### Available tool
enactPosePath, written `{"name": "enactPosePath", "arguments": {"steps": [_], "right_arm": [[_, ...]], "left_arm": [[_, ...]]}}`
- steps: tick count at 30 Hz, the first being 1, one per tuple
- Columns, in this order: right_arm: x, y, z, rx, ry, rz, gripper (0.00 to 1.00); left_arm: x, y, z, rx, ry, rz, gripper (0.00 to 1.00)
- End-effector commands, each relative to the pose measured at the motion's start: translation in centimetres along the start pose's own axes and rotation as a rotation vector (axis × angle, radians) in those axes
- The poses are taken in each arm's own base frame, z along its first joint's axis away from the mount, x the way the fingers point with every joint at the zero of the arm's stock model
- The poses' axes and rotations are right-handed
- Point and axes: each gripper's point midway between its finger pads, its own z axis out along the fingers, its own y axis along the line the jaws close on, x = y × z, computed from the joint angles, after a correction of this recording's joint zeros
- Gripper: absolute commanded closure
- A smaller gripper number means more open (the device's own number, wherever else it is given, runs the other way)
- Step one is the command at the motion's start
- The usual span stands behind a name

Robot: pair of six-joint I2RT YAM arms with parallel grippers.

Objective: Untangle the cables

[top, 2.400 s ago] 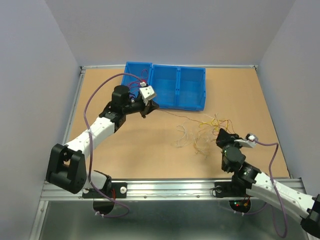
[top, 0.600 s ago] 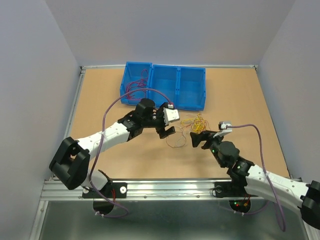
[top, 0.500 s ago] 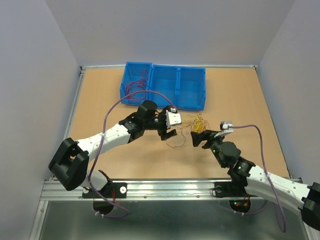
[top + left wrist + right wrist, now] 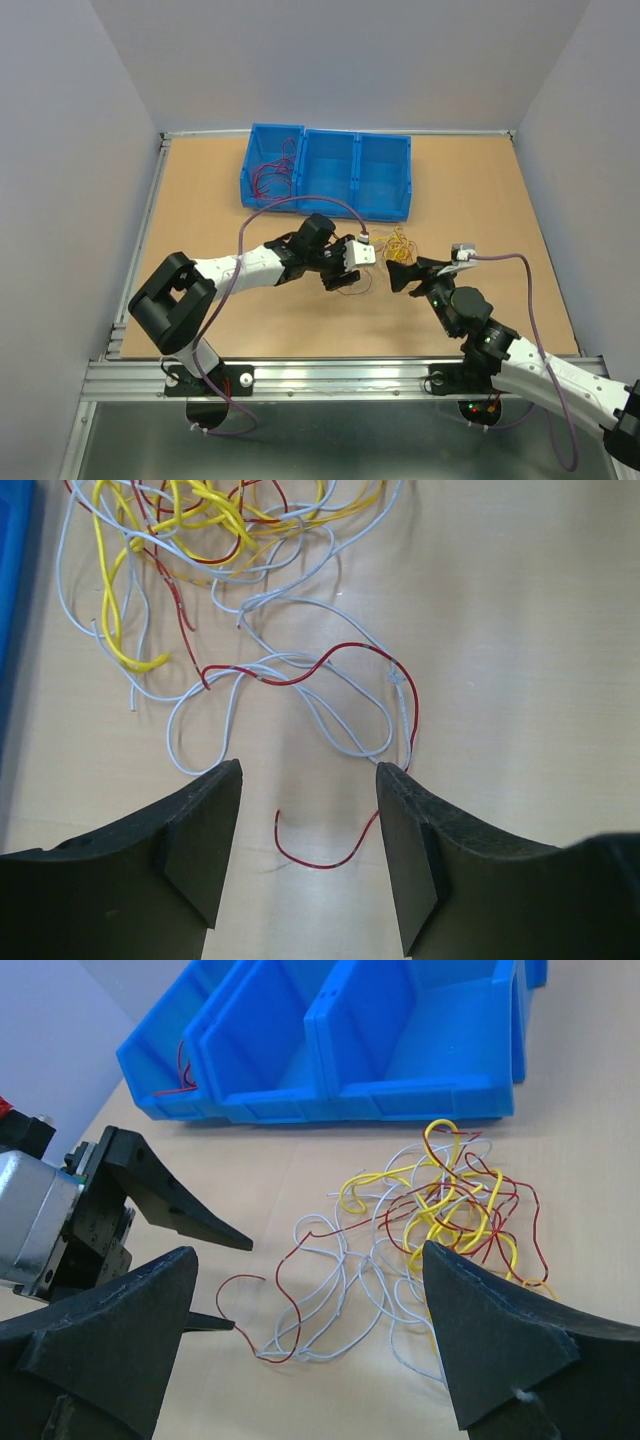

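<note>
My left jaws stand apart, low over the surface [image 4: 520,630], straddling a loose red end of the cables [image 4: 215,520] (the easiest strand to draw free, I judge). My right jaws gape wide beside the tangle, which is heaped yellow, white and red near the blue bins [image 4: 400,1040], placed to pin it.

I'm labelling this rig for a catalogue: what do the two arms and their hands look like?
The left arm and right arm have white shells and black joints, each trailing a thin purple cable. The left hand and right hand carry two black wedge-shaped fingers.
</note>
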Motion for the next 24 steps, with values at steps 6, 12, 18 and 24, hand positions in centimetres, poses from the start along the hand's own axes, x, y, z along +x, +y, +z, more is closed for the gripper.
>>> {"name": "enactPosePath", "arguments": {"steps": [6,12,18,24], "right_arm": [[-0.5,-0.3,-0.2,0.009,-0.018,0.001,0.01],[-0.4,-0.2,-0.2,0.002,-0.016,0.001,0.01],[-0.6,-0.1,-0.2,-0.003,-0.021,0.007,0.01],[-0.6,0.0,-0.3,-0.007,-0.022,0.007,0.01]], "left_arm": [[-1.3,-0.6,1.9,0.028,0.004,0.065,0.29],[-0.5,0.0,3.6,0.011,0.049,0.038,0.28],[0.6,0.1,5.0,-0.003,0.101,0.032,0.34],[1.7,0.2,6.2,0.017,0.153,0.005,0.81]]}}
